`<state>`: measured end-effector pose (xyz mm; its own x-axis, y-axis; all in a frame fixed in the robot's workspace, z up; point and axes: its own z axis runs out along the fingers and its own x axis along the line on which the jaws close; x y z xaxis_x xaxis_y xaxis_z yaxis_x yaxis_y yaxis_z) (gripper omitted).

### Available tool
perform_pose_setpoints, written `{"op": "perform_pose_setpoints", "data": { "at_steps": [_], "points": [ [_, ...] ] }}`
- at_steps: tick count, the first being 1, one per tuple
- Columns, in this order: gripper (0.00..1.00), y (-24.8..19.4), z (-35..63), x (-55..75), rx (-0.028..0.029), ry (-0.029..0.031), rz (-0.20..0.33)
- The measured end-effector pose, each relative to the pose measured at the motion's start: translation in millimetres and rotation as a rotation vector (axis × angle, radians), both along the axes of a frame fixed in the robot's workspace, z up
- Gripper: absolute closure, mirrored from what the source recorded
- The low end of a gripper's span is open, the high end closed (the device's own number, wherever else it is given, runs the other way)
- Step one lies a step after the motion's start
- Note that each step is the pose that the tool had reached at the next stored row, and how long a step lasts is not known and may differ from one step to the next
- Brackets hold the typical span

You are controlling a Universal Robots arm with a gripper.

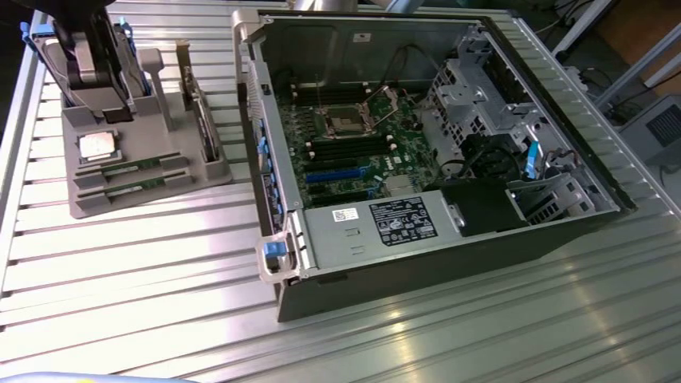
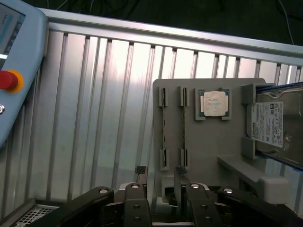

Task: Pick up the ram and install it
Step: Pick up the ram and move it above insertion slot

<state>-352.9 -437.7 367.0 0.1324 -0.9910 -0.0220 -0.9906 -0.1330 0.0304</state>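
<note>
Two ram sticks (image 2: 164, 130) (image 2: 183, 127) stand on edge in slots of a grey holder tray (image 2: 208, 146), side by side. In the exterior view they lie at the tray's near part (image 1: 133, 167) (image 1: 139, 188). My gripper (image 2: 160, 176) hovers above the tray's edge, just short of the sticks' ends. It is open, with nothing between its dark fingers (image 2: 140, 171). The arm (image 1: 80, 48) hangs over the tray's far end at the exterior view's left. The open computer case (image 1: 426, 136) shows its motherboard with black memory slots (image 1: 346, 148).
A square silver CPU (image 2: 213, 103) (image 1: 98, 146) and a hard drive (image 2: 277, 125) also sit in the tray. A teach pendant with a red button (image 2: 8, 79) lies on the ribbed aluminium table (image 2: 94, 118). The case's power supply (image 1: 372, 223) and drive cage (image 1: 474, 88) flank the motherboard.
</note>
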Motion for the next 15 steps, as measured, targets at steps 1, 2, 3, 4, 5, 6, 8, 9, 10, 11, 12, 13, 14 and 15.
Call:
{"op": "perform_pose_setpoints", "data": {
  "at_steps": [1,2,3,4,5,6,8,9,10,11,12,13,14,15],
  "points": [
    [0.64,0.0,-0.1,0.0,0.0001,0.0,0.001],
    [0.64,0.0,-0.1,0.0,0.0,0.0,0.002],
    [0.64,0.0,-0.2,0.0,0.0,0.0,0.003],
    [0.64,0.0,-0.3,0.0,0.0,0.0,0.004],
    [0.64,0.0,-0.3,0.0,0.0,0.0,0.005],
    [0.64,0.0,-0.4,0.0,0.0,-0.0001,0.007],
    [0.64,0.0,-0.7,0.0,0.0,-0.0001,0.01],
    [0.64,0.0,-0.8,0.0,0.0,0.0,0.012],
    [0.64,0.0,-0.9,0.0,0.0,-0.0001,0.013],
    [0.64,0.0,-0.9,0.0,0.0,-0.0001,0.014],
    [0.64,0.0,-1.0,0.0,0.0,-0.0001,0.015],
    [0.64,0.0,-1.1,0.0,0.0,0.0,0.017],
    [0.64,0.0,-1.2,0.0,0.0,0.0,0.018],
    [0.64,0.0,-1.4,0.0,0.0,0.0,0.02]
  ]
}}
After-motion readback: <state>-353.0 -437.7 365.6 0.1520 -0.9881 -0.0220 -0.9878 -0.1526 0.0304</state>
